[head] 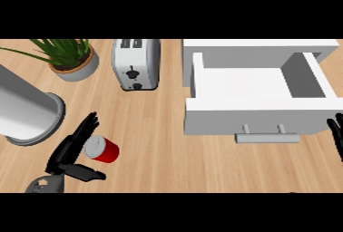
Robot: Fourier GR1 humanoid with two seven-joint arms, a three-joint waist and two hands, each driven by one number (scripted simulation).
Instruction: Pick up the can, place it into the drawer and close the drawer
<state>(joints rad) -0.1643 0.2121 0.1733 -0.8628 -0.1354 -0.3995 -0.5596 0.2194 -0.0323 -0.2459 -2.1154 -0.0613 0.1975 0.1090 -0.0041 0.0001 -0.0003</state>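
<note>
A red can (102, 148) with a silver top stands on the wooden counter at the lower left. My left hand (70, 150) is right beside it on its left, fingers straight and the thumb (87, 173) spread out below the can, so the hand is open and not closed round it. The white drawer (258, 115) stands pulled out at the right, its inside bare, with a grey handle (267, 135) on its front. My right hand (335, 136) shows at the right edge, fingers up and open, just right of the drawer's front.
A silver toaster (136, 63) stands at the back middle. A potted plant (70, 58) is at the back left. A large grey cylinder (23, 113) stands at the left edge, close to my left hand.
</note>
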